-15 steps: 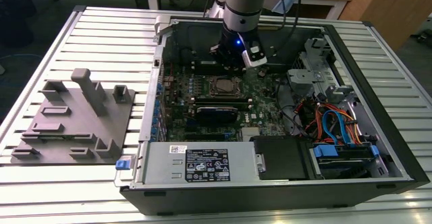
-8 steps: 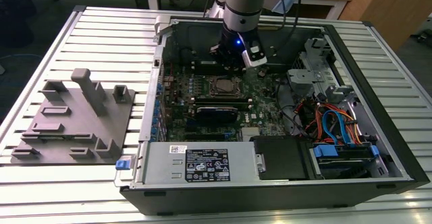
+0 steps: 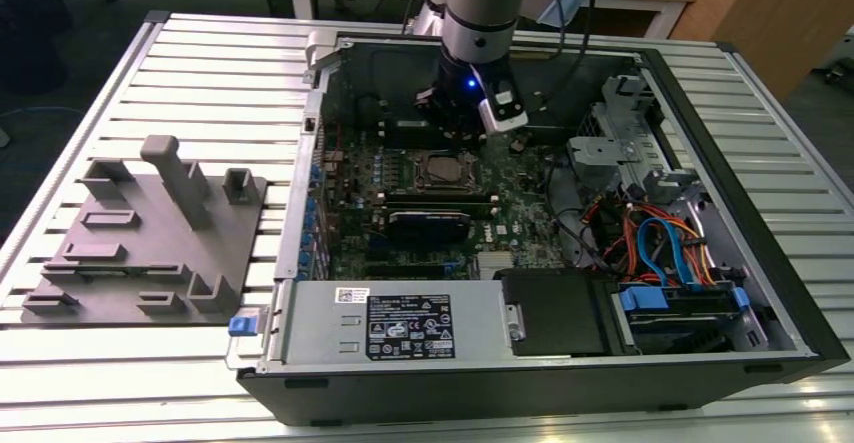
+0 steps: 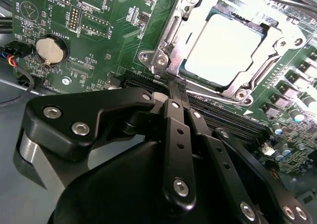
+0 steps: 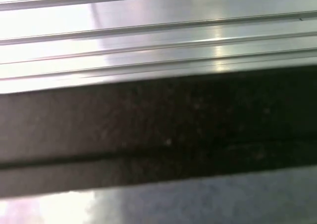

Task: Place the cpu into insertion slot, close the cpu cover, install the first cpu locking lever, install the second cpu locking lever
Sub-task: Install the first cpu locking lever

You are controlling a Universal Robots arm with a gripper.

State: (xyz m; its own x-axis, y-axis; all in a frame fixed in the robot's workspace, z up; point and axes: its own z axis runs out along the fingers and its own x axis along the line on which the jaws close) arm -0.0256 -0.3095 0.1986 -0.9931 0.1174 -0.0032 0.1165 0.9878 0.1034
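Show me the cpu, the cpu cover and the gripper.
cpu [image 4: 225, 48]: second wrist view, centre of its metal top.
cpu cover [image 4: 194, 26]: second wrist view, frame band beside the cpu.
gripper [image 4: 177, 86]: second wrist view, between its fingertips.

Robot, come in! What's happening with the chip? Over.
Gripper shut, tips at the socket corner. Cpu seated, cover down around it. Long black slots right beside the tips.

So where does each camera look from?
Exterior view: above, looking down at the open computer on the ribbed table; the arm shows.
Second wrist view: on the arm, looking past the tool at the chip.
First wrist view: on the arm, facing ribbed metal and a dark band.
Exterior and second wrist views share the chip.
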